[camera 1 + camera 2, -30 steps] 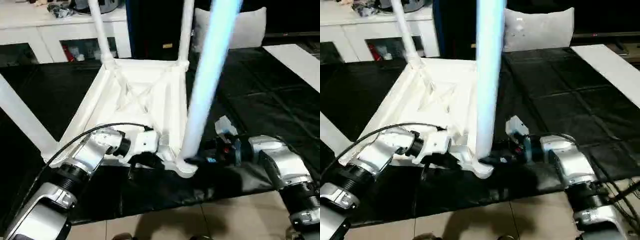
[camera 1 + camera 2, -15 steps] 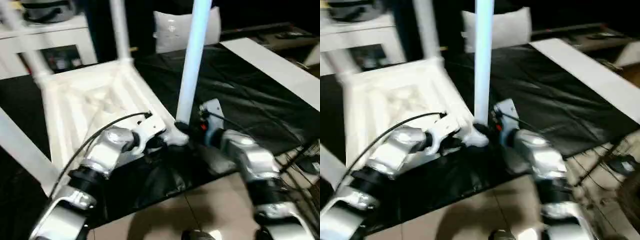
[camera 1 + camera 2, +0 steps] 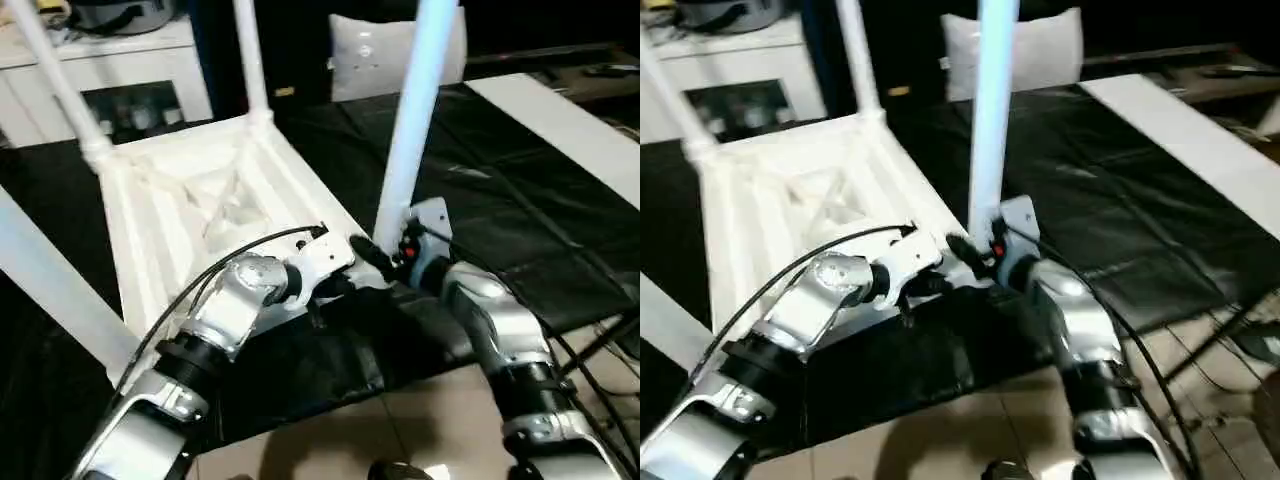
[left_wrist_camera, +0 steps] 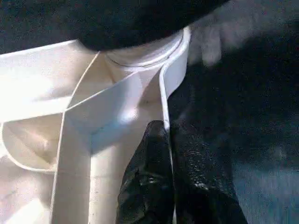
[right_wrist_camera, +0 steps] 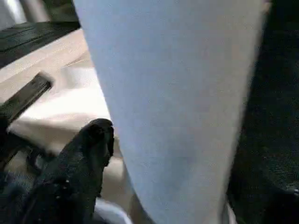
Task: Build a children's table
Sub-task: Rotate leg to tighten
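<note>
The left gripper [image 4: 168, 154] has its jaws clamped on the upturned table top's [image 3: 190, 200] rim. The right gripper's [image 3: 385, 262] jaws grip the upright leg [image 3: 415, 120] at its corner socket.

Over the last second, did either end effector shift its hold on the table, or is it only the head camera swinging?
Mostly the camera: the whole view swung. The left end effector still pinches the edge wall of the table top beside the near corner socket. The right end effector stays clamped on the near leg, which stands upright in that socket. The other legs remain seated.
</note>
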